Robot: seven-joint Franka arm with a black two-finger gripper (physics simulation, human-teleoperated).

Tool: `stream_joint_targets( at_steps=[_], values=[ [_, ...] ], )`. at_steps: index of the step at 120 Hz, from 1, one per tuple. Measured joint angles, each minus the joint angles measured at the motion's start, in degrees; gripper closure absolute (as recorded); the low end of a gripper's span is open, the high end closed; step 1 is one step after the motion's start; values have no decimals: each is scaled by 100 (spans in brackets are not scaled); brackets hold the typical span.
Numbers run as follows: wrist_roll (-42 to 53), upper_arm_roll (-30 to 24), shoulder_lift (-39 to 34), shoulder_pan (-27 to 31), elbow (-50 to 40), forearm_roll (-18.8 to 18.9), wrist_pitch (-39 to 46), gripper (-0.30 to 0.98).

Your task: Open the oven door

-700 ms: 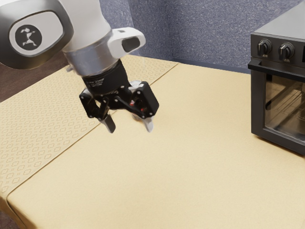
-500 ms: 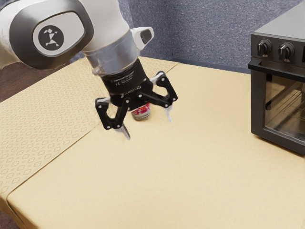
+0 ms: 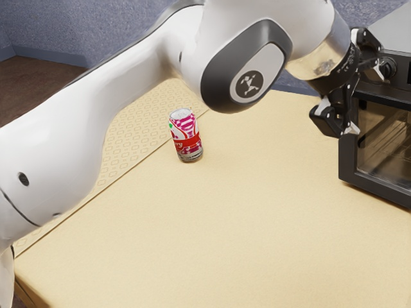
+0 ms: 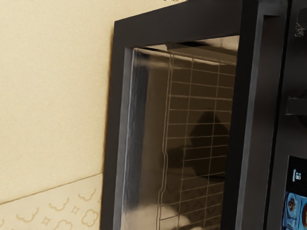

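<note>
Your pincer [image 3: 365, 99] stands wide by the handle [image 3: 393, 100] of the oven [image 3: 399, 37], whose door [image 4: 192, 120] is shut, while well apart a soda can [image 3: 186, 135] stands upright on the counter [image 3: 212, 231].

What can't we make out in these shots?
- Whether the end effector touches the handle: exterior view, end effector covers part of the handle.
- Rest of the oven: cut off by the exterior view's right edge.
- Small print on the can: exterior view, too small.
- Full display: cut off by the wrist view's right edge.
</note>
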Motion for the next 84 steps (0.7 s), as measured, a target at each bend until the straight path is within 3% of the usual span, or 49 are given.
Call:
stream_joint_targets(
  at_steps=[43, 84],
  values=[
    [-1069, -415, 715, 576, 290, 22, 931, 0],
    [-963, -199, 900, 653, 475, 68, 1337, 0]
  ],
)
